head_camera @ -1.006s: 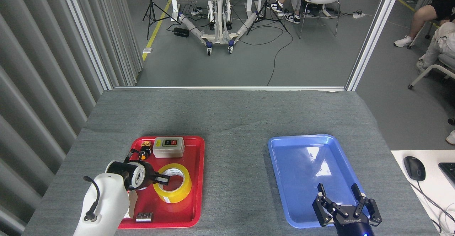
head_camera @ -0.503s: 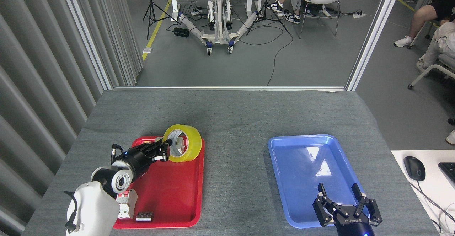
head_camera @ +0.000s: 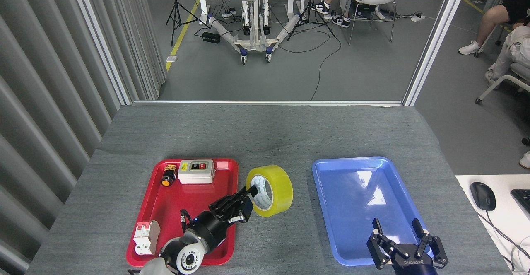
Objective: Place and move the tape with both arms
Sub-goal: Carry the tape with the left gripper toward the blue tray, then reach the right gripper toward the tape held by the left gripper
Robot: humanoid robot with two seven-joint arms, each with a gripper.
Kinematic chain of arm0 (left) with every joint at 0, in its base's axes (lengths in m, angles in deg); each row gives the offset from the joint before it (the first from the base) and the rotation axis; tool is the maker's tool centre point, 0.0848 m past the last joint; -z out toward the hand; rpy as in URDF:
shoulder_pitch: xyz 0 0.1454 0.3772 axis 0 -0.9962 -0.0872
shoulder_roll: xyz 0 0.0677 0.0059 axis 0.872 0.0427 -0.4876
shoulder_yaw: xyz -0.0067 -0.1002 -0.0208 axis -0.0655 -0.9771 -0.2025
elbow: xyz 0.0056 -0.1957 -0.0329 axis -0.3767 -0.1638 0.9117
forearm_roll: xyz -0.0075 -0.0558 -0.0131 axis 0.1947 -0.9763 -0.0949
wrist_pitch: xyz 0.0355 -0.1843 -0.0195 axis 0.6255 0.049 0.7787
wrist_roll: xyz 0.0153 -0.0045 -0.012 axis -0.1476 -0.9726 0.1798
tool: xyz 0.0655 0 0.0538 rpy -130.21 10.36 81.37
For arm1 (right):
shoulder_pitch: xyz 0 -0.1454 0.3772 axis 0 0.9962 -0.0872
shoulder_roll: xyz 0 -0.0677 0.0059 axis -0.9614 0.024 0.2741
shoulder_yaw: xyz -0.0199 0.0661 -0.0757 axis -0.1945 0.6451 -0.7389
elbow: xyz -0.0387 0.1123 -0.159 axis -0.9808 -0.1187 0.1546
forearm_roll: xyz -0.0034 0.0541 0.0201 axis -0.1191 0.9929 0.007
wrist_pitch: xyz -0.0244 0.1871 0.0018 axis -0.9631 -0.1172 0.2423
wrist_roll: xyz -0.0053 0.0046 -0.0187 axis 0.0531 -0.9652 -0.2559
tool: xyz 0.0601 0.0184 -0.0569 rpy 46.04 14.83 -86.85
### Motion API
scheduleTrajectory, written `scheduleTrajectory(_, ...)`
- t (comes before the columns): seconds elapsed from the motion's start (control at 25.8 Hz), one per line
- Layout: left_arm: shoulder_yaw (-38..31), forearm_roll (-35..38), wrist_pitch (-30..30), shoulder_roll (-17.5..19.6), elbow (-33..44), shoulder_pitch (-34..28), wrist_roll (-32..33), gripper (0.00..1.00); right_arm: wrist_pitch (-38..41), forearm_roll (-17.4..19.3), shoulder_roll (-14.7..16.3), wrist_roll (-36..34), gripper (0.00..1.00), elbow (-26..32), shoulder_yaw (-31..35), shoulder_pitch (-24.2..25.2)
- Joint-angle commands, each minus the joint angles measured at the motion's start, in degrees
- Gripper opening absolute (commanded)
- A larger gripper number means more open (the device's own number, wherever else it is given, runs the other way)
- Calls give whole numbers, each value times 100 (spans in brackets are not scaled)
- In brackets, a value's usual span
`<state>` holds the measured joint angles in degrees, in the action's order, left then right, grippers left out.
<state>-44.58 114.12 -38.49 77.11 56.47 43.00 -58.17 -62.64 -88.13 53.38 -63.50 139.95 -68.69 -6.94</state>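
Landmark: red tray (head_camera: 165, 192), lying on the grey cloth-covered table (head_camera: 265, 134), at its left front part.
Tape (head_camera: 270, 190): yellow roll with white core, held clear of the table, tipped on its side so the core opening faces left and towards the camera. It sits just past the red tray's right rim, over the bare cloth between that tray and the blue tray (head_camera: 356, 208).
Left gripper (head_camera: 244, 202): reaches up and rightward across the red tray's right front corner. Jaws clamped on the tape's wall, one finger inside the core, the other hidden at the outer face.
Right gripper (head_camera: 405, 235): well to the right of the red tray, over the blue tray's near edge. Jaws spread apart, holding nothing, fingers pointing away from the camera.
Switch box (head_camera: 196, 171): grey, with a dark and a red button, at the red tray's far edge.
Yellow push button (head_camera: 167, 179): in the red tray, touching or just left of the switch box; cannot tell which.
Circuit breaker (head_camera: 145, 237): white with red levers, in the red tray's near left corner.
Blue tray: contents none visible; glare on its floor.
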Motion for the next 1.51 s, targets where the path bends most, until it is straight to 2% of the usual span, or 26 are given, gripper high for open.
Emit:
scheduleTrajectory(0.0, 211, 3, -5, -218, -366, -130, -37, 0, 220, 4, 155, -92, 100, 0, -3, 90)
scheduleTrajectory(0.12, 263, -164, 267, -201, -612, -156, 7, 0, 458, 4, 419, -549, 100, -17, -3, 178)
scheduleTrajectory(0.27, 263, -1210, 962, -25, -647, -332, 394, 0, 633, 4, 1043, -1499, 100, -123, -20, 275)
scheduleTrajectory(0.39, 307, -1588, 1445, 177, -691, -350, 622, 0, 554, 4, 1157, -1604, 100, -334, -205, 248)
scheduleTrajectory(0.5, 325, -1641, 1841, 195, -516, -420, 895, 0, 502, -14, 1245, -1657, 100, -545, -257, 240)
scheduleTrajectory(0.54, 325, -1658, 1885, 195, -507, -429, 930, 0, 502, -14, 1368, -1727, 100, -597, -310, 222)
scheduleTrajectory(0.7, 404, -1667, 1885, 195, -463, -569, 948, 0, 493, 4, 2282, -2509, 100, -791, -1136, 46)
scheduleTrajectory(0.81, 509, -1711, 1885, 212, -252, -596, 948, 0, 484, -14, 2643, -2852, 100, -1028, -1866, -323)
scheduleTrajectory(0.97, 553, -2080, 1885, 309, -243, -570, 1000, 0, 484, -76, 3187, -2870, 100, -1037, -3052, -780)
scheduleTrajectory(1.08, 703, -2098, 1885, 353, -199, -596, 1044, 0, 484, -260, 3425, -2879, 100, -984, -4063, -1246)
scheduleTrajectory(1.2, 720, -2098, 1885, 379, -208, -596, 1044, 0, 493, -383, 3592, -3010, 100, -914, -4749, -1685)
scheduleTrajectory(1.35, 720, -2098, 1885, 388, -269, -605, 1044, 0, 581, -972, 3689, -3292, 100, -826, -4881, -2045)
scheduleTrajectory(1.47, 720, -2098, 1885, 388, -252, -605, 1044, 0, 677, -1113, 3662, -3318, 100, -835, -4828, -2248)
